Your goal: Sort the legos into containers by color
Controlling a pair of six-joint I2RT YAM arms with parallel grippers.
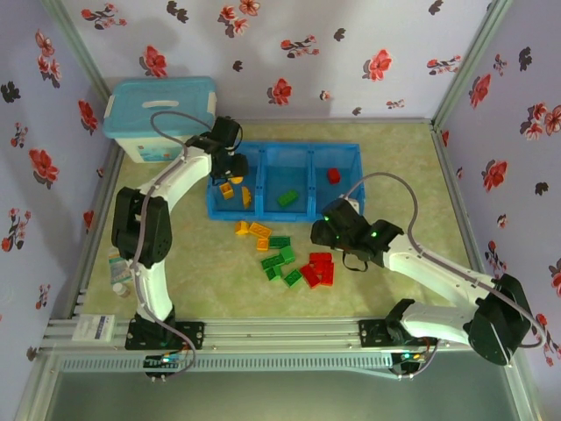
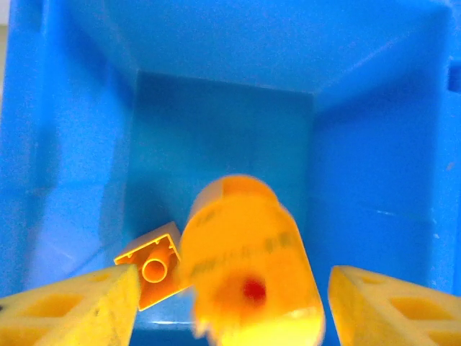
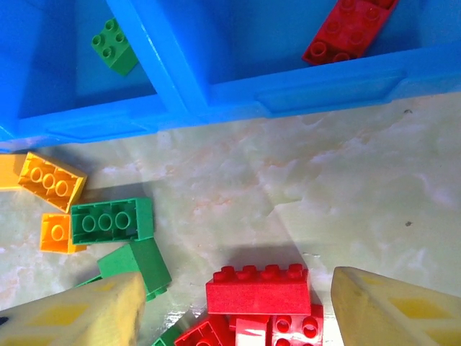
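What we cannot read here
In the left wrist view we see a blurred brick (image 2: 245, 267), orange, its studs lost, hiding part of a second brick (image 2: 153, 268). In the right wrist view the top edge crops a red brick (image 3: 349, 29) in the tray (image 3: 238, 94), the bottom edge crops the red pile (image 3: 288, 333), and the left edge an orange brick (image 3: 7, 173).

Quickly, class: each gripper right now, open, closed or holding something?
Left gripper: open; blurred orange brick between its fingers, touching neither.
Right gripper: open, empty, above a red brick.
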